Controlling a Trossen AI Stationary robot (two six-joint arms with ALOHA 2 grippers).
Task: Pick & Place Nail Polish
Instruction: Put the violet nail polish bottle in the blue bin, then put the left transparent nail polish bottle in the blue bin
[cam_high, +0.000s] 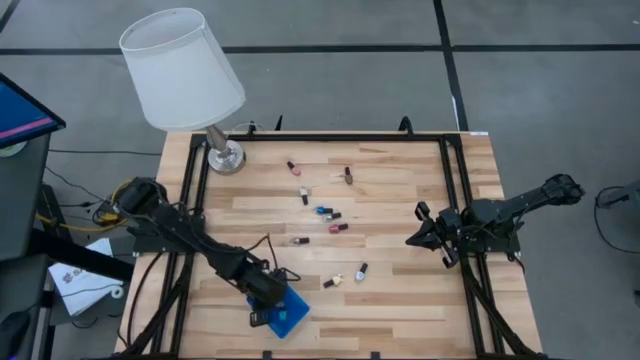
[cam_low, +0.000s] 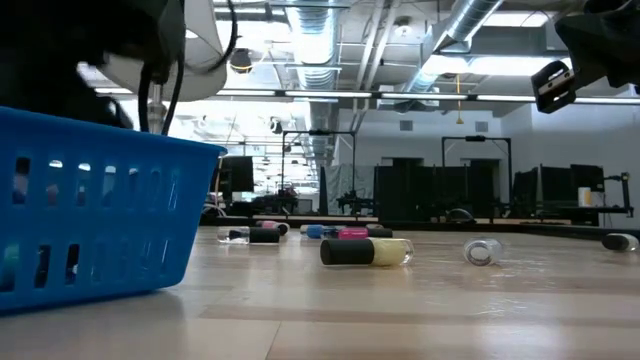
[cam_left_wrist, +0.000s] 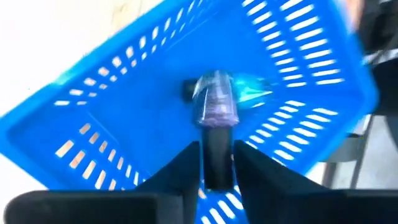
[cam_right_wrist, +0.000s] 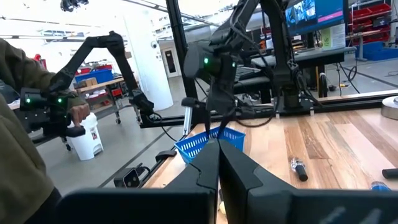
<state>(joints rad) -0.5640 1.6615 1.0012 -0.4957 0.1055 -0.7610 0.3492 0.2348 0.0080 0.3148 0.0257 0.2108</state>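
My left gripper is over the blue slotted tray near the table's front edge, shut on a nail polish bottle with a pale lilac body and a dark cap. A blue-green bottle lies on the tray's floor behind it. Several more bottles lie on their sides on the wooden table, among them a red one, a blue one, a pink one and a yellow one. My right gripper hovers at the table's right, shut and empty. My left gripper pinches the bottle's dark cap between its two fingers. The fingers point down into the tray and lie along the bottle. The glass body sticks out beyond the fingertips, above the tray's floor.
A white-shaded lamp stands on its metal foot at the table's far left corner. A black frame runs round the tabletop. In the low view the tray's wall fills the left. A person stands in front of the table.
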